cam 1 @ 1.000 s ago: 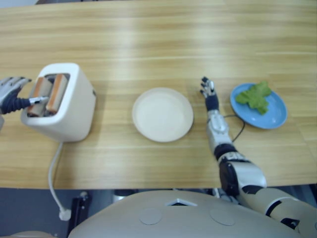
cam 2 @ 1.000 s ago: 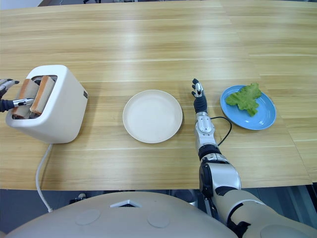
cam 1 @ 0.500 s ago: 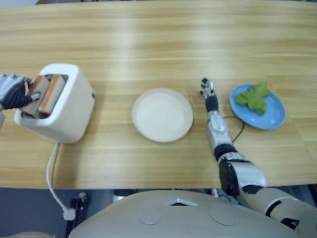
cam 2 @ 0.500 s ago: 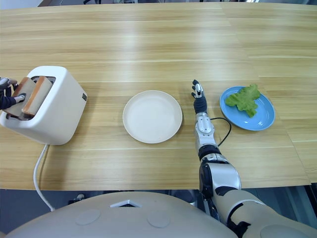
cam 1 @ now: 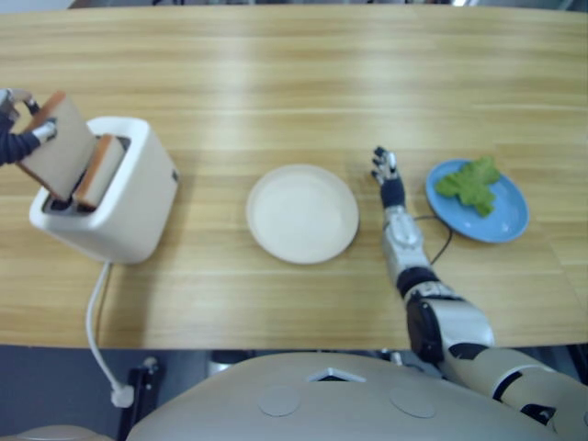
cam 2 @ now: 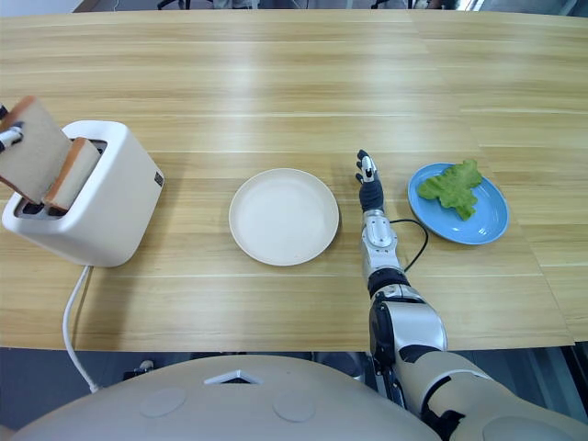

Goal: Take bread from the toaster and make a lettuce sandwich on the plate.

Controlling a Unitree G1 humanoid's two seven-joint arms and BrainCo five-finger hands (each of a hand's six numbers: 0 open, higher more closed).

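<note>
Wooden table (cam 2: pixel 276 83), blue plate (cam 2: pixel 484 221) at right.

The toaster (cam 1: pixel 138 195) is white, bread (cam 1: pixel 57 147) tan with brown crust, plate (cam 1: pixel 301 213) cream, lettuce (cam 1: pixel 470 180) green, dish (cam 1: pixel 511 219) blue, table (cam 1: pixel 294 83) pale wood-grain.

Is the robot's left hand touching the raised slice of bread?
Touching. Left eye view shows the left hand pinching the tan square bread slice at its edge.
</note>
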